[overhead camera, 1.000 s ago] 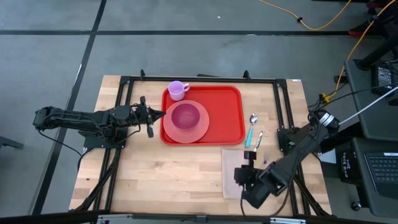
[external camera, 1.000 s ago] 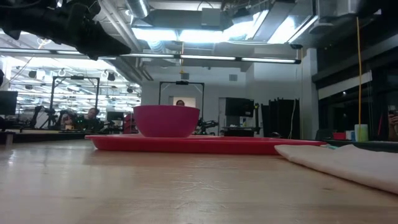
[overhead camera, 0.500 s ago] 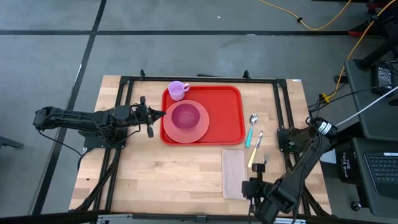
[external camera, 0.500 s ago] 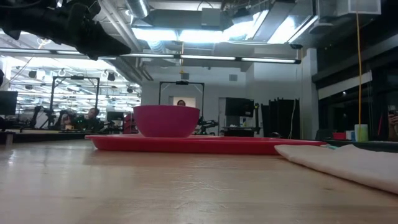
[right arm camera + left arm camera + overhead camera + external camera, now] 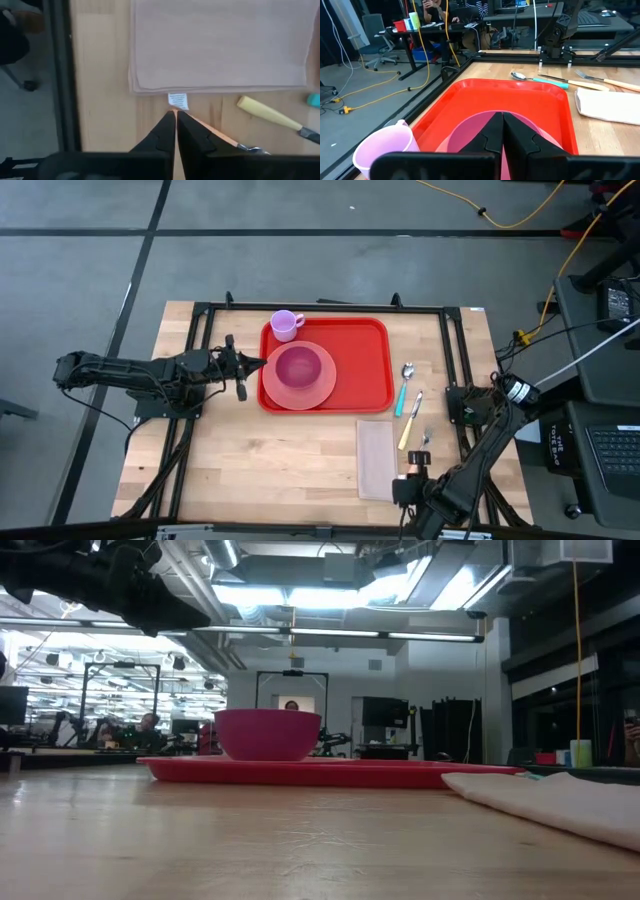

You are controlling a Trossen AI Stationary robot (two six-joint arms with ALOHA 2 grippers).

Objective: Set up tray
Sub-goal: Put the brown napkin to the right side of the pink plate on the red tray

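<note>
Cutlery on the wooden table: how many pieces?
3: a teal-handled metal spoon right of the red plastic tray, a yellow-handled metal knife just below it, and a metal fork near the right gripper. None looks hidden.

A red tray (image 5: 350, 365) is seen on the wooden worktop (image 5: 270, 460), carrying a pink plate (image 5: 322, 388), a bowl (image 5: 297, 366) and a lilac cup (image 5: 285, 325). A napkin (image 5: 376, 458), spoon (image 5: 405, 386), knife and fork (image 5: 411, 420) are laid beside it.

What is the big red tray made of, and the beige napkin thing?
The tray looks like plastic: glossy, even red, with a moulded raised rim. The napkin looks like cloth, matt and folded in layers, with a small sewn-on tag at its edge.
</note>
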